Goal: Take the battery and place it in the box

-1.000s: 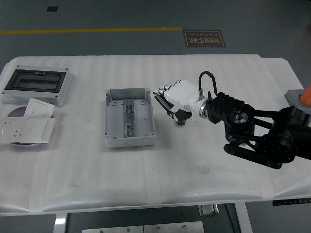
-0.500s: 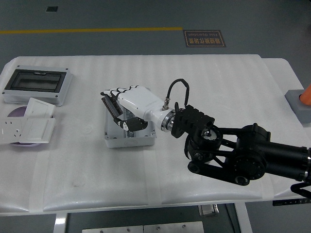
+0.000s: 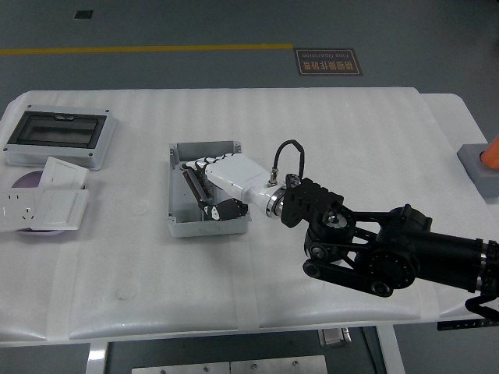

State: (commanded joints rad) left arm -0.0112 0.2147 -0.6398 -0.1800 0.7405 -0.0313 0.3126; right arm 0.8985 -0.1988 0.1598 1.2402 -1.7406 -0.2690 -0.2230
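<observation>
Head view: the right hand [image 3: 214, 187], white-shelled with black fingers on a black jointed arm [image 3: 374, 249], is reached down into the open grey rectangular plastic box [image 3: 181, 152] at the middle of the white padded table [image 3: 327, 109]. Its fingers are mostly open inside the box cavity, over the metal rail, but whether the battery is gripped cannot be told, since the battery is not made out among the dark fingers. At the table's left end, well apart from the box, a grey enclosure with a dark window [image 3: 58, 134] and white socket plates [image 3: 43, 204] are laid.
</observation>
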